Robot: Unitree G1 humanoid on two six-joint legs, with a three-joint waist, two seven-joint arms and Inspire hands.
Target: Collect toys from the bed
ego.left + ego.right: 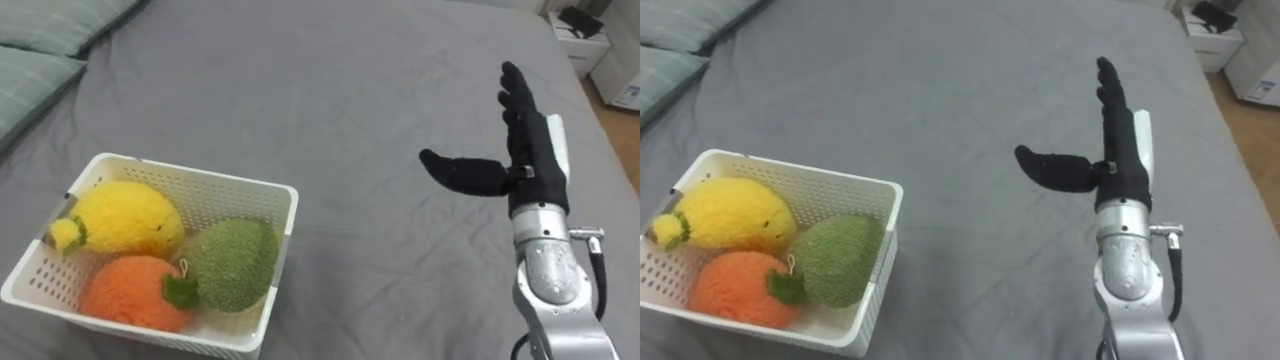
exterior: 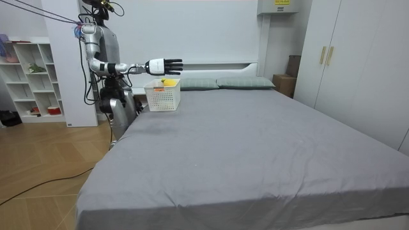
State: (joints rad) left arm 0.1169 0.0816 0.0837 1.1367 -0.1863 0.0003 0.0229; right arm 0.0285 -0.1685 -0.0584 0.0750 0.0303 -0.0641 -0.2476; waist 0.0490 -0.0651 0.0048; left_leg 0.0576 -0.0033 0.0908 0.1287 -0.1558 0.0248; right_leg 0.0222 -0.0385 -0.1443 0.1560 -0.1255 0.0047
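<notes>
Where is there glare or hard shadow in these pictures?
Left eye view: soft, even light on the bed, no hard shadows around the basket, a slight sheen on the metal behind the right hand. Room view: bright wall, no glare.

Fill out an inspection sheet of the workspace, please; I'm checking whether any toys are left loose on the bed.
Surface: grey bed sheet, smooth, no loose toys seen.
Job's things: white basket on the sheet holds a yellow plush toy, an orange plush toy and a green plush toy.
Clutter: nothing seen.
Hands: right hand open, held above the sheet, apart from the basket.
Cables: nothing seen on the bed.
Surroundings: pillows, white shelf, wardrobe.
</notes>
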